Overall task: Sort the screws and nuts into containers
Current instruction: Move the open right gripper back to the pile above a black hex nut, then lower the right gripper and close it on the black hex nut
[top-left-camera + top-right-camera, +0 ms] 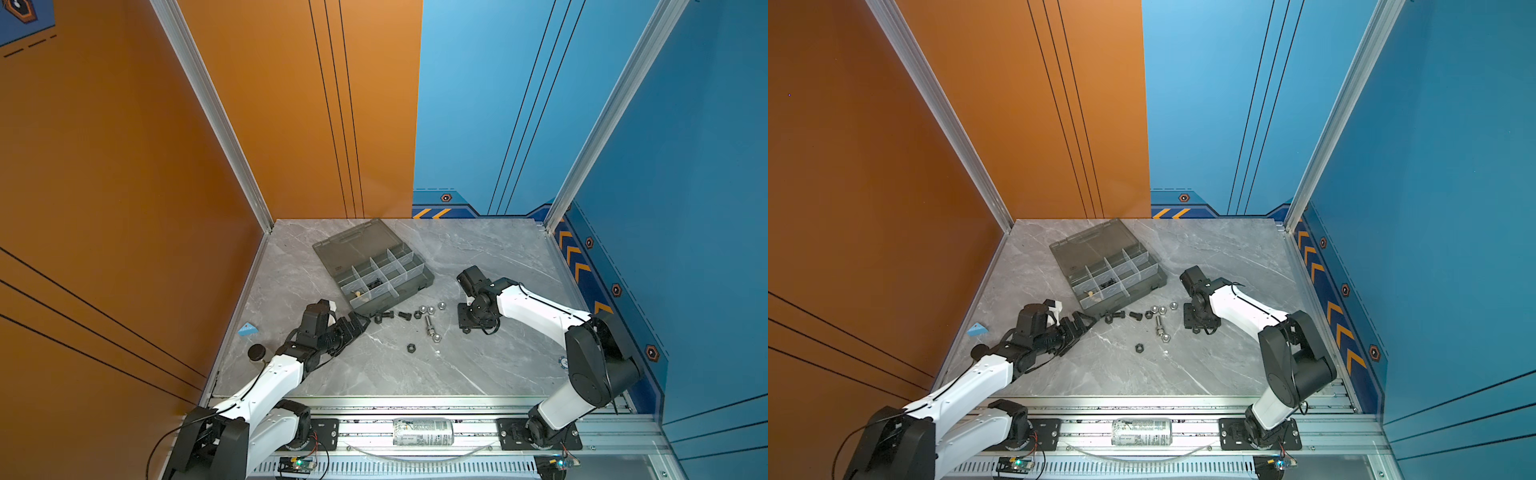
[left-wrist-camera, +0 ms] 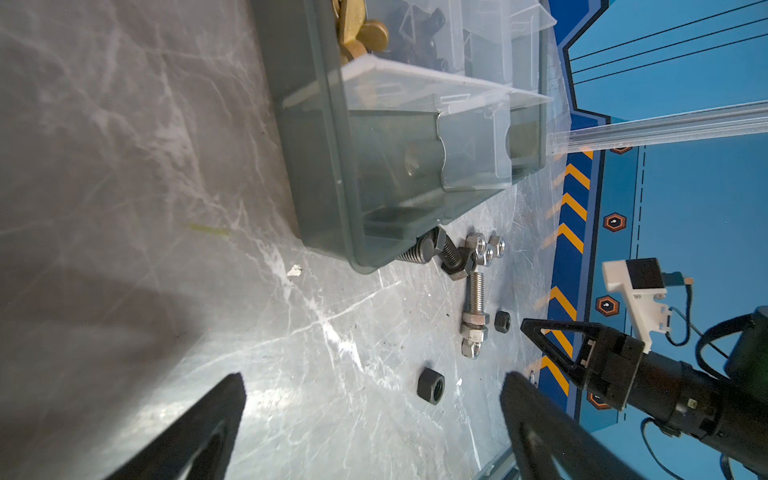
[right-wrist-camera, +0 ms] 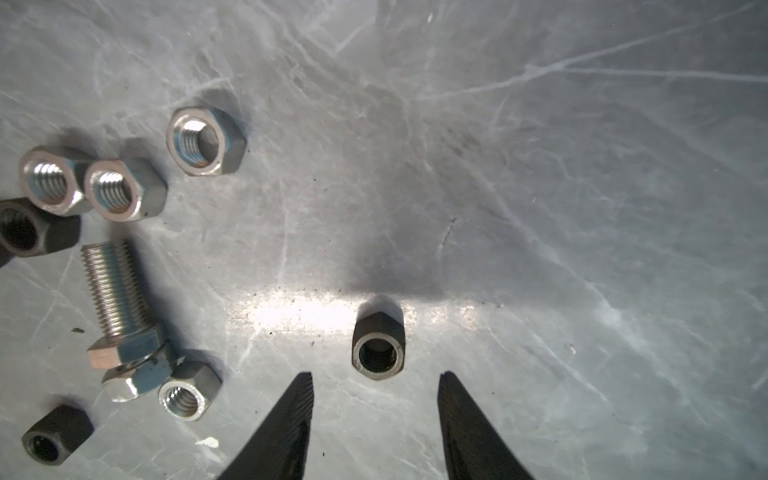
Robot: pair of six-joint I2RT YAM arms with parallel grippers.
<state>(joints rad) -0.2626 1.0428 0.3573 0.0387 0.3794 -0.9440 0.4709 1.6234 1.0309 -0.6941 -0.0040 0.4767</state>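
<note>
Both top views are bright and evenly lit from above, and the arms cast only faint shadows on the marble table (image 1: 374, 374); the small parts look slightly soft. In the right wrist view a white glare band lies on the tabletop just beside a black nut (image 3: 377, 351), with a broad soft shadow beyond it. The silver nuts (image 3: 205, 140) are crisp and carry small highlights. In the left wrist view the fingers (image 2: 232, 390) of the left gripper (image 2: 372, 376) are blurred, and a dark shadow lies beside them.
</note>
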